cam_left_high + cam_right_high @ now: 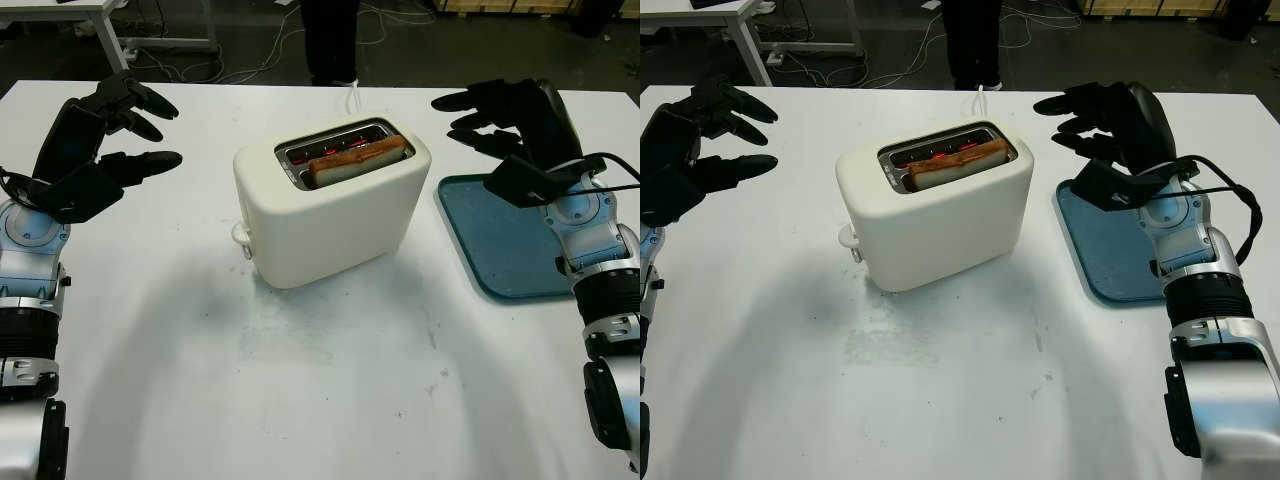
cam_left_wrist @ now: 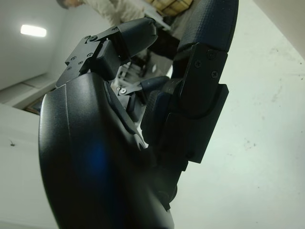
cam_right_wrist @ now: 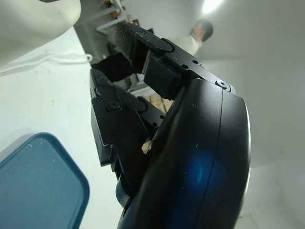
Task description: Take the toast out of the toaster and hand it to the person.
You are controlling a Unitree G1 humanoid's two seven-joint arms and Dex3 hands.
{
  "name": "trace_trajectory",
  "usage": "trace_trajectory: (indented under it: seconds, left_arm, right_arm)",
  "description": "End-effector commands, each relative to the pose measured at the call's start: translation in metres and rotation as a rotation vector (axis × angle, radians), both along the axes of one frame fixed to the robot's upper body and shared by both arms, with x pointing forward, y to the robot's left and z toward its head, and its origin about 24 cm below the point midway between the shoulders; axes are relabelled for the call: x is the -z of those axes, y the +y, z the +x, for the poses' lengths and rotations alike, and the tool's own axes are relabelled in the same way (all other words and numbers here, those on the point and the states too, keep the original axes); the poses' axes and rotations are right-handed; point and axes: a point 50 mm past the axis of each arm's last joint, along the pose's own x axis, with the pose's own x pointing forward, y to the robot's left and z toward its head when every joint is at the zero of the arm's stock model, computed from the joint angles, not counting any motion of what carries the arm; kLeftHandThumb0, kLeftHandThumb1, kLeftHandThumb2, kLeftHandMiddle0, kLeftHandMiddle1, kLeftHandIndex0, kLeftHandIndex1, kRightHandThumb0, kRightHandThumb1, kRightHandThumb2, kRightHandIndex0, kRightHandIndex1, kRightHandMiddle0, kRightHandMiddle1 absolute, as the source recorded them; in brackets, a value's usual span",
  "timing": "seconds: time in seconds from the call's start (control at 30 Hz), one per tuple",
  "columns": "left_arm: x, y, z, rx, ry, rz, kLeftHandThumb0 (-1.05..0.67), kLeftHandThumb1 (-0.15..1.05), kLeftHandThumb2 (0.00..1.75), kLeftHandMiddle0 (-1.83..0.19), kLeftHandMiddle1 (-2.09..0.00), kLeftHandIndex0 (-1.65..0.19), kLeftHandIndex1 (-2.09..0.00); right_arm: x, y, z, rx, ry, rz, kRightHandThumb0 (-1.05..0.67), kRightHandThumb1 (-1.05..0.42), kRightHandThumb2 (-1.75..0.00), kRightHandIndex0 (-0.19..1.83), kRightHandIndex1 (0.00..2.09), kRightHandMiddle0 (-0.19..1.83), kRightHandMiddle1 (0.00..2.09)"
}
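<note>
A white counter [image 1: 320, 400] carries everything here, and near its middle stands a cream toaster [image 1: 330, 205], turned at a slight angle, with its lever knob on the end facing the robot's left side. Its two slots glow red inside, and the toast [image 1: 355, 160] sits upright in the nearer slot, its browned top edge poking just above the rim. Beside the toaster, on the robot's right, a blue tray [image 1: 500, 240] lies flat on the counter with a small gap between the two. The right hand [image 1: 505, 120] hovers above the far end of that tray, open and holding nothing, its fingers [image 1: 1070, 103] pointing toward the toaster without touching it. The left hand [image 1: 105, 140] is raised on the other side of the toaster, well apart from it, also open and holding nothing, with its fingers [image 1: 150, 162] aimed at the toaster. At the far edge of the counter a person [image 1: 330, 40] stands in dark trousers, just behind the toaster, with cables trailing over the floor [image 1: 240, 55] around their feet.
</note>
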Motion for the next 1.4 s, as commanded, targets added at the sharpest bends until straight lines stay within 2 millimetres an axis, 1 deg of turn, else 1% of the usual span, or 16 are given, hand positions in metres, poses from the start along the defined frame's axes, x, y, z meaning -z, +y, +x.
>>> trace_trajectory:
  seconds: [0.0, 0.63, 0.77, 1.07, 1.37]
  left_arm:
    - [0.0011, 0.0014, -0.0014, -0.009, 0.0, 0.007, -0.95, 0.92, 0.04, -0.36, -1.33, -0.3, -1.22]
    - [0.0022, 0.0018, -0.0011, -0.009, 0.008, -0.007, -0.95, 0.92, 0.04, -0.36, -1.32, -0.3, -1.22]
    - [0.002, 0.0018, -0.0016, -0.012, 0.006, 0.001, -0.94, 0.92, 0.03, -0.36, -1.32, -0.31, -1.21]
    - [0.001, 0.0015, -0.0014, -0.01, 0.005, 0.009, -0.95, 0.92, 0.04, -0.36, -1.32, -0.3, -1.22]
    - [0.0012, 0.0012, -0.0015, -0.011, 0.003, 0.006, -0.95, 0.92, 0.04, -0.35, -1.32, -0.3, -1.23]
  right_arm:
    - [-0.0012, -0.0024, -0.0014, 0.005, -0.002, 0.025, 0.07, -0.8, 0.0, 1.23, 0.02, 1.06, 0.0]
    - [-0.0017, -0.0004, -0.0017, 0.006, -0.005, 0.015, 0.07, -0.8, 0.0, 1.23, 0.01, 1.06, 0.0]
    - [-0.0013, -0.0001, -0.0016, 0.0, -0.007, 0.019, 0.11, -0.8, 0.0, 1.24, 0.02, 1.07, 0.01]
    - [-0.0021, -0.0003, -0.0015, 0.012, 0.001, 0.005, 0.07, -0.8, 0.0, 1.23, 0.01, 1.07, 0.0]
    - [-0.0017, 0.0005, -0.0014, 0.007, 0.006, 0.024, 0.07, -0.8, 0.0, 1.23, 0.01, 1.06, 0.0]
